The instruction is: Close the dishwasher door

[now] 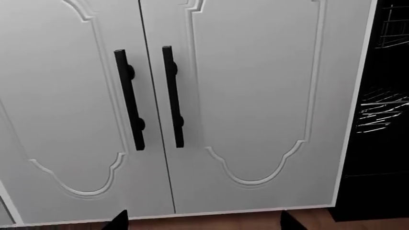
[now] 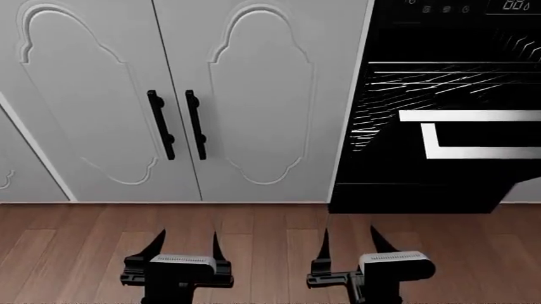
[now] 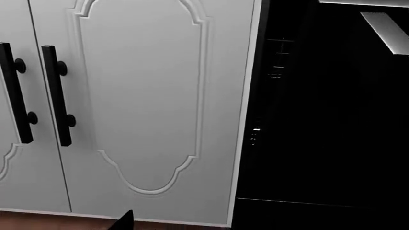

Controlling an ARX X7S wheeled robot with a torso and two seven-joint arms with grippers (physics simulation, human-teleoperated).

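Note:
The dishwasher door (image 2: 473, 171) is a glossy black panel with a silver-white handle frame (image 2: 467, 116). It hangs open, tilted out from the black appliance at the right, with wire racks (image 2: 422, 79) showing behind it. Its dark face fills the right part of the right wrist view (image 3: 319, 143). My left gripper (image 2: 184, 244) and right gripper (image 2: 348, 240) are both open and empty, low over the wooden floor, well short of the door. The right gripper is nearer the door, just left of it.
Two light grey cabinet doors (image 2: 237, 95) with ornate moulding and black bar handles (image 2: 196, 123) stand left of the dishwasher, straight ahead of the left gripper. Wooden floor (image 2: 253, 234) lies between me and the cabinets.

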